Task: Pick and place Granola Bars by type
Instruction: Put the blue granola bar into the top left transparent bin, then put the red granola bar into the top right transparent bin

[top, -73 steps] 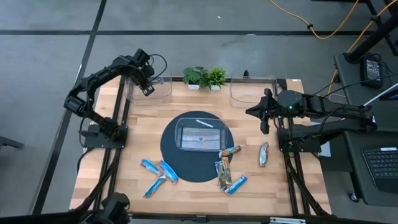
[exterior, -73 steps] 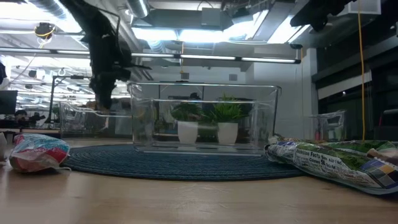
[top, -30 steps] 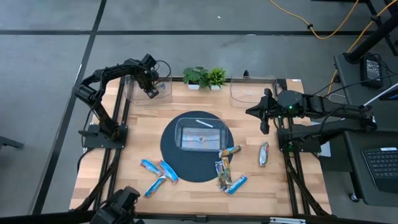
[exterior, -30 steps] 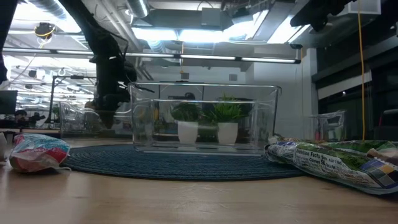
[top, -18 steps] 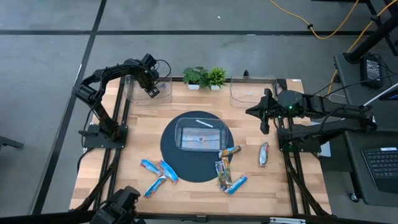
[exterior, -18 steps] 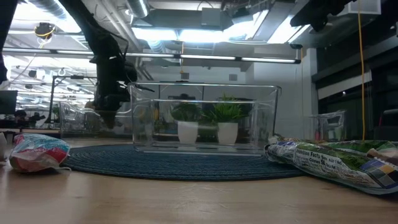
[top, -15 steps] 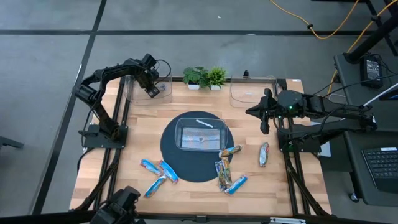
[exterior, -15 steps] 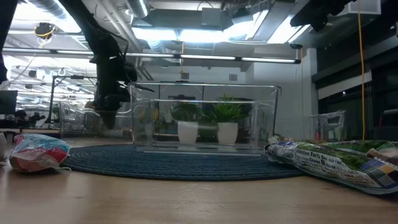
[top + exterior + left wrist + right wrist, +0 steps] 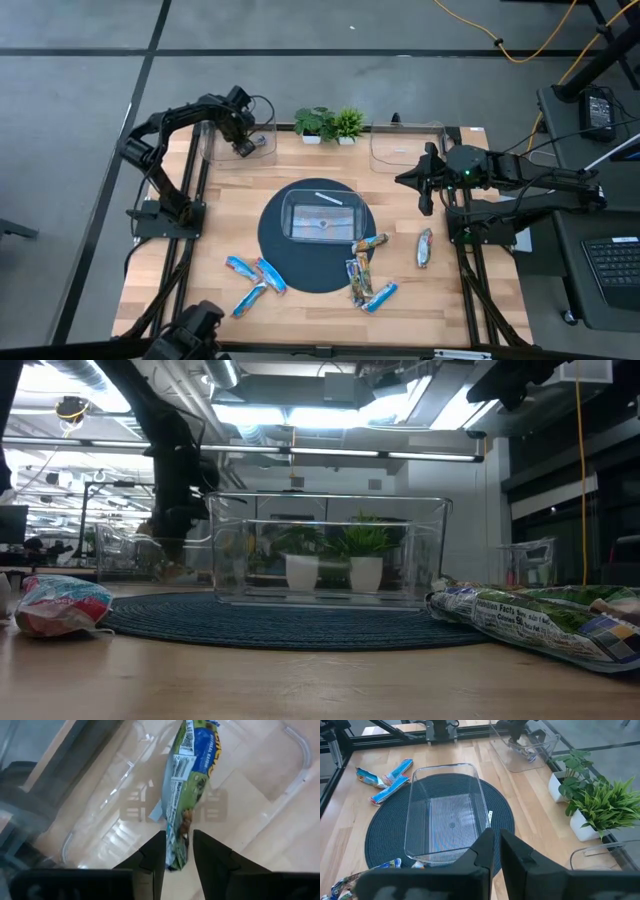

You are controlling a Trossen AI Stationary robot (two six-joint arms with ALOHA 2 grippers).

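My left gripper [image 9: 243, 142] reaches down into the clear bin [image 9: 240, 146] at the table's far left, part open over a green-and-blue multicoloured granola bar [image 9: 189, 780]. My right gripper [image 9: 424, 196] waits shut and empty above the table's right side. Three blue bars [image 9: 255, 280] lie flat at the near left. Three multicoloured bars [image 9: 362, 262] and one blue bar [image 9: 380, 296] lie at the near middle. A silver bar [image 9: 424, 248] lies on the right. My left gripper holds its two fingers apart over the bar's near end [image 9: 176, 851]. The fingers come from above, slanting down into the bin, along the bar. The bar points away from the fingers, low in the bin; whether it touches the bin floor, I cannot tell.
A clear bin [image 9: 322, 217] stands on a dark round mat [image 9: 275, 240] at the table's middle. Another clear bin [image 9: 405, 146] stands at the far right. Two small potted plants [image 9: 330, 124] stand at the far edge between the bins.
My left gripper has gone a little down into the far-left bin and opened partway.
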